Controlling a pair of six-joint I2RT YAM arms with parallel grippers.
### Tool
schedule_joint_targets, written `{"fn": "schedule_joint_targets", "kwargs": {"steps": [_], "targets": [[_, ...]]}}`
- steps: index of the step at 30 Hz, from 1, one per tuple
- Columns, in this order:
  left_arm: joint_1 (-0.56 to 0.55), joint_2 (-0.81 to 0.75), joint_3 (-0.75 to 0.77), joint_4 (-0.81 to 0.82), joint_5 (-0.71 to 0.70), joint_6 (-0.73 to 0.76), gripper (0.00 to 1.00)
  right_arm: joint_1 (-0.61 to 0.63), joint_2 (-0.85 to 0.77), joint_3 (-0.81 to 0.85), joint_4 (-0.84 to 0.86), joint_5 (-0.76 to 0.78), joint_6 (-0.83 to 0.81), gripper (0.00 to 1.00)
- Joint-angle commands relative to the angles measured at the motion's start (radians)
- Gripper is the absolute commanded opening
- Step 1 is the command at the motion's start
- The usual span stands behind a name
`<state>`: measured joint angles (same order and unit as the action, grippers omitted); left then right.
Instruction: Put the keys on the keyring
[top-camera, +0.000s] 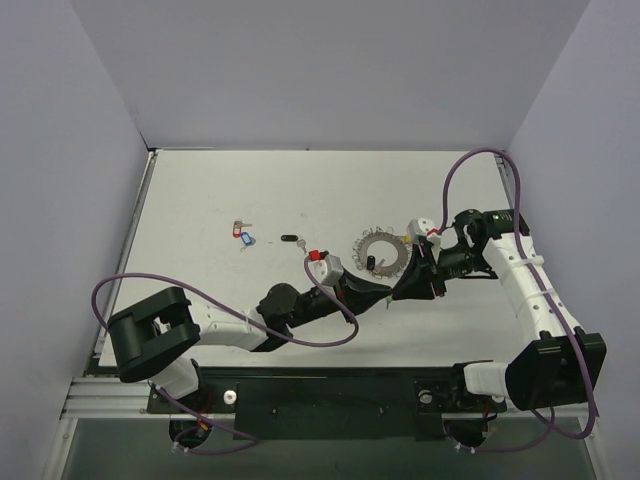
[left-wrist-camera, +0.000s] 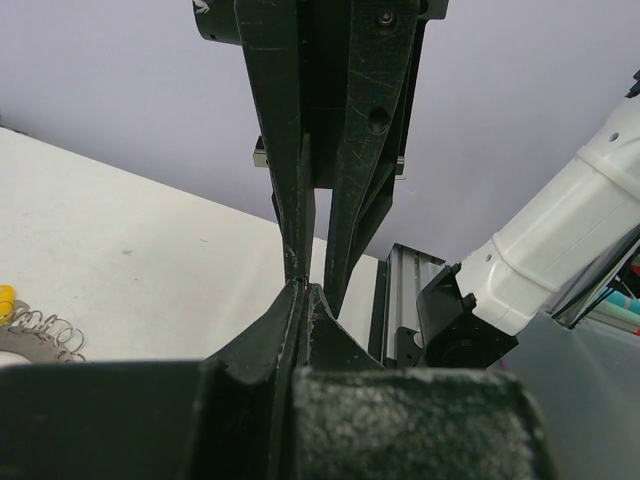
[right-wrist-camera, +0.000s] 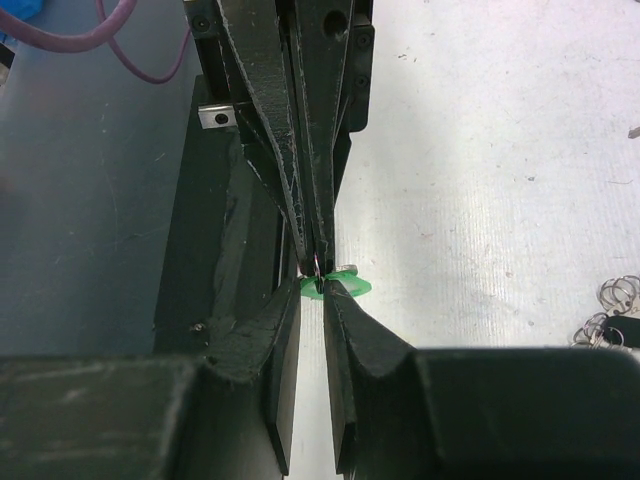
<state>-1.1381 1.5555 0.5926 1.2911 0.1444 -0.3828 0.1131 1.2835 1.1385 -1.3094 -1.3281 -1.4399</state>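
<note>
Both grippers meet tip to tip well above the table, in front of the keyring (top-camera: 381, 251). My right gripper (right-wrist-camera: 312, 290) is slightly open around a green key tag (right-wrist-camera: 347, 286). Opposite it, my left gripper (left-wrist-camera: 302, 285) is shut, and in the right wrist view its tips pinch the thin wire loop (right-wrist-camera: 316, 266) at the tag's end. The keyring lies flat, a silvery ring fringed with small loops (left-wrist-camera: 45, 335), with a yellow tag (left-wrist-camera: 5, 297). Other keys lie loose to the left: a black one (top-camera: 290, 239), and a blue and red pair (top-camera: 243, 236).
Purple cables loop over the left arm (top-camera: 230, 330) and behind the right arm (top-camera: 530, 290). Grey walls close in the white table (top-camera: 250, 190) on three sides. The black mounting rail (top-camera: 320, 400) runs along the near edge.
</note>
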Motion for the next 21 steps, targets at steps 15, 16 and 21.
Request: {"fn": "schedule_joint_targets", "kwargs": {"steps": [15, 16, 21], "targets": [[-0.009, 0.025, 0.055, 0.355, 0.029, -0.024, 0.00, 0.013, 0.008, 0.000, -0.091, -0.054, 0.004, 0.03], [-0.009, 0.026, 0.053, 0.355, 0.027, -0.022, 0.00, 0.013, 0.007, 0.000, -0.090, -0.054, 0.006, 0.03], [-0.006, 0.012, 0.038, 0.355, 0.014, -0.007, 0.00, -0.004, -0.009, 0.000, -0.091, -0.052, 0.030, 0.28]]}}
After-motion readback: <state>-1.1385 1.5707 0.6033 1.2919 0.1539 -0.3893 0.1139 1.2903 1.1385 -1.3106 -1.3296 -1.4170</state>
